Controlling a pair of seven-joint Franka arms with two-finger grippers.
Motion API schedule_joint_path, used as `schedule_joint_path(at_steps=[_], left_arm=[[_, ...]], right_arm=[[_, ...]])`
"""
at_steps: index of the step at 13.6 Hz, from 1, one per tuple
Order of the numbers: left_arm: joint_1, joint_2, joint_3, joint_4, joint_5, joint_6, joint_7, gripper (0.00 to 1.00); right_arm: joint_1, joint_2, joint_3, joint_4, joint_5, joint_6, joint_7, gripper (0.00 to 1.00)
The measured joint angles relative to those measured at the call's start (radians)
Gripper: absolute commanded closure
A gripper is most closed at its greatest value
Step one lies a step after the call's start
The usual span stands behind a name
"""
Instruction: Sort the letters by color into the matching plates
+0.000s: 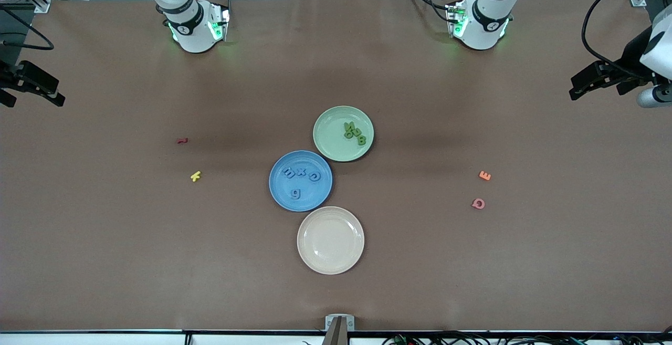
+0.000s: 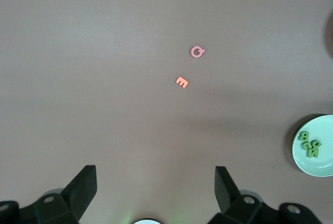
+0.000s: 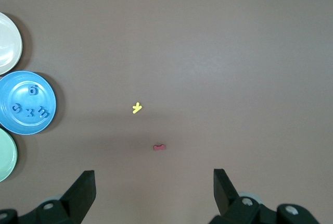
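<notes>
The 4 blue letters lie in the blue plate, and the 4 green letters are clustered in the green plate, which touches it. The cream plate sits nearest the front camera. The left hand and right hand wait released over bare surface at their own ends.
</notes>
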Motion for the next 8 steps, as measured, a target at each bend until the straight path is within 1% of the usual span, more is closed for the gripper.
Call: schedule_joint_path(at_steps=[8], left_arm=[[-0.003,-0.026,0.001,-0.002,-0.001,-0.008,0.001,0.0]], right_arm=[[-0.001,0.027,0.011,0.003,0.0,0.003,-0.061,0.0]])
